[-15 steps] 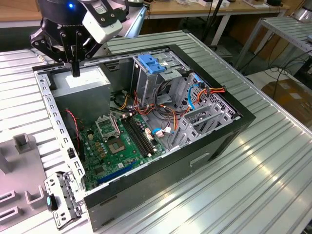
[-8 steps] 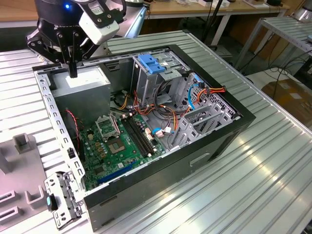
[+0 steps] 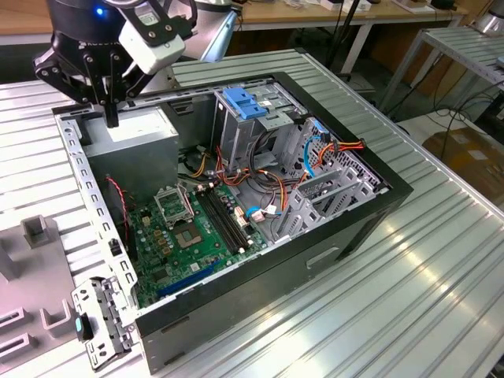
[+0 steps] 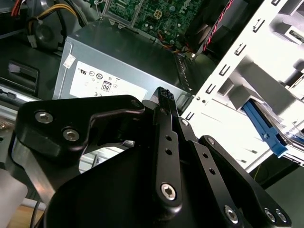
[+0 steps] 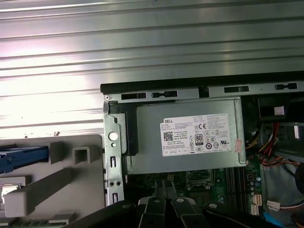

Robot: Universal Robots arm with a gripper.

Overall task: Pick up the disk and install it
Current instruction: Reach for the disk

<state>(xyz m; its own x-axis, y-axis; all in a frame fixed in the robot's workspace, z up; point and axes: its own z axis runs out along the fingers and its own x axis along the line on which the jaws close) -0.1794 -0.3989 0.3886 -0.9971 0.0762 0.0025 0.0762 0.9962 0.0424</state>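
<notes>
The disk rests in a grey fixture beside the open computer case. Its blue rail (image 5: 21,159) and a corner of its white label show in the first wrist view, and the same disk rail (image 4: 264,126) shows in the second wrist view. My gripper (image 3: 111,118) hangs above the case's far corner at the exterior view's left, over the power-supply box (image 3: 138,130). The black fingers (image 4: 163,95) stand together with nothing between them. The disk lies off to the side of the gripper, apart from it.
The open case (image 3: 346,236) lies on a ribbed metal table. Inside it are a green motherboard (image 3: 197,228), loose cables and a tall metal drive cage with a blue latch (image 3: 246,104). The grey fixture (image 3: 31,236) stands at the exterior view's left edge.
</notes>
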